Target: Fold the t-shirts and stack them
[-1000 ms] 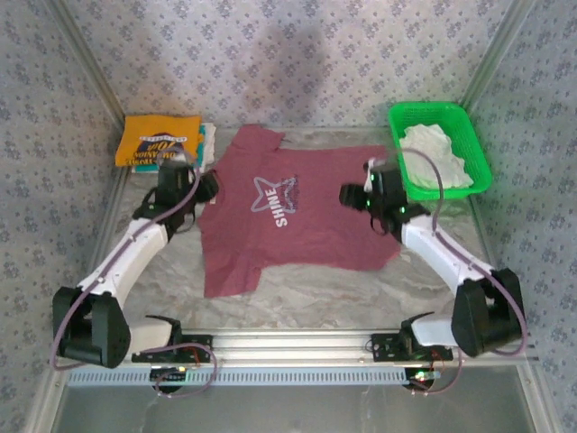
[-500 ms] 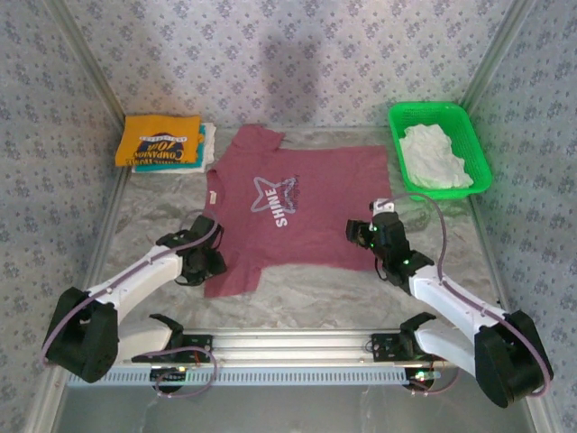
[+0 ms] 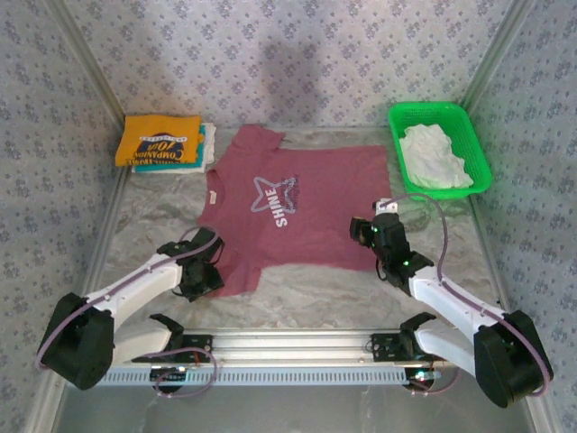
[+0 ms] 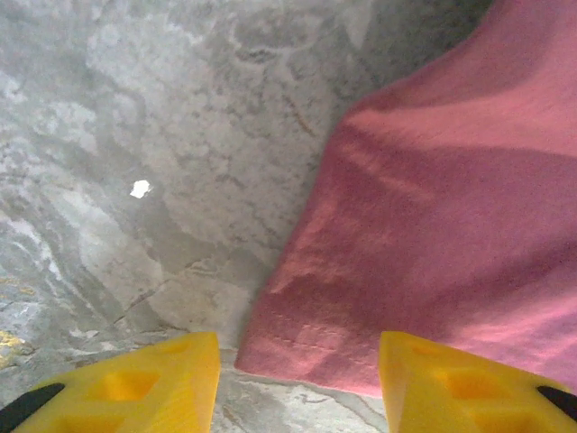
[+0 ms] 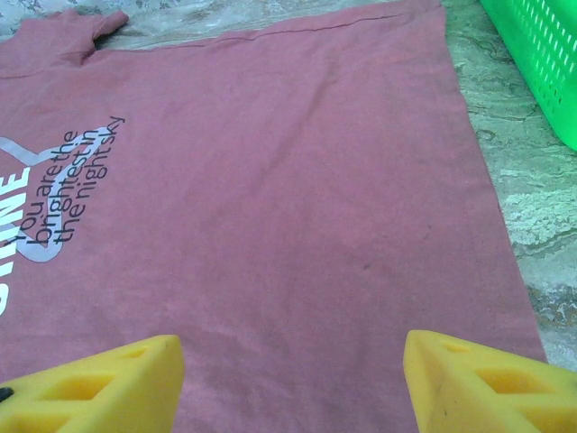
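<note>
Kim: Both arms have swung back from the far side in the last second. The left claw (image 4: 297, 356) has left the folded pile and dropped to the near-left, and the right claw (image 5: 290, 347) has pulled away from the green basket (image 3: 480, 137) toward the near-right.

Lee: And the maroon t-shirt (image 3: 306, 207)?

Kim: Same spot as before, flat in the middle of the surface (image 3: 315, 293), print side up. Its long axis runs left to right: collar to the left, hem to the right. One sleeve sticks out to the far side, the other to the near side.

Lee: What's the left claw doing?

Kim: It's low at that near sleeve. Its yellow fingers stand apart, one on either side of the sleeve's corner, and nothing is pinched. The cloth lies loose on the surface between them.

Lee: And the right?

Kim: Spread wide over the near-right part of the shirt, close to the hem edge, and it grips nothing. The tips don't touch the cloth.

Lee: The other shirts?

Kim: The yellow-orange shirt (image 3: 162, 140) sits folded at the far left, on top of a teal one (image 3: 206, 144) that peeks out on its right side. A white shirt (image 3: 437, 158) lies bunched in the basket at the far right. Both are well apart from the claws.
</note>
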Controlling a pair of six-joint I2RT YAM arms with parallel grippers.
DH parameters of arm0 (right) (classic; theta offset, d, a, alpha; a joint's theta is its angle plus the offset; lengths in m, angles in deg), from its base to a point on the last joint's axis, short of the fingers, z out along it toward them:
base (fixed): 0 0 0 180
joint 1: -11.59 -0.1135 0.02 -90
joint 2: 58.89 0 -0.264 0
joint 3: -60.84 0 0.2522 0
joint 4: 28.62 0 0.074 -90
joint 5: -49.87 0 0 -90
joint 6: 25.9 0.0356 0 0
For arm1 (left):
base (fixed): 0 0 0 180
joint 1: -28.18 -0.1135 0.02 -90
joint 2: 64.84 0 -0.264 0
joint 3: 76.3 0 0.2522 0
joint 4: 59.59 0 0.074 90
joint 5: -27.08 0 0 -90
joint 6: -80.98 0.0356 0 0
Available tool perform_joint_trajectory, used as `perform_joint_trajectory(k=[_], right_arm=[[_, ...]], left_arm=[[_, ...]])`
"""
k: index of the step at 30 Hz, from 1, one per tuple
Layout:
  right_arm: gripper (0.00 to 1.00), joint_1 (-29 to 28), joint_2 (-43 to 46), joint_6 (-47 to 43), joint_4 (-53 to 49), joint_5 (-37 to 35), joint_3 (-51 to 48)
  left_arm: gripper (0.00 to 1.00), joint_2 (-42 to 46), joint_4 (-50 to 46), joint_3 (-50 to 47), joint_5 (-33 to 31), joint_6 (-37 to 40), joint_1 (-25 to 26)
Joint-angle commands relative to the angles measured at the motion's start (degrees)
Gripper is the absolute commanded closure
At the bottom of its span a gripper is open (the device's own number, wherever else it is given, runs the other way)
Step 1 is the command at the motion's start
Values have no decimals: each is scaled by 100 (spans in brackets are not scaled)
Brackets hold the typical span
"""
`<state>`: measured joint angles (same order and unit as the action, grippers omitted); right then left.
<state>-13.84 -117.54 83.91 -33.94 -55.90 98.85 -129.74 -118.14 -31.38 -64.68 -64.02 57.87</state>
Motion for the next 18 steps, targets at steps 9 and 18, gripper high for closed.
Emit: perform_joint_trajectory(k=[9,18], right_arm=[[22,133,-213,407,-1086,-305,380],[32,2473,-808,1277,-3921,2331,1196]], left_arm=[[98,62,827,-439,102,33,36],[100,886,256,55,-262,90,27]])
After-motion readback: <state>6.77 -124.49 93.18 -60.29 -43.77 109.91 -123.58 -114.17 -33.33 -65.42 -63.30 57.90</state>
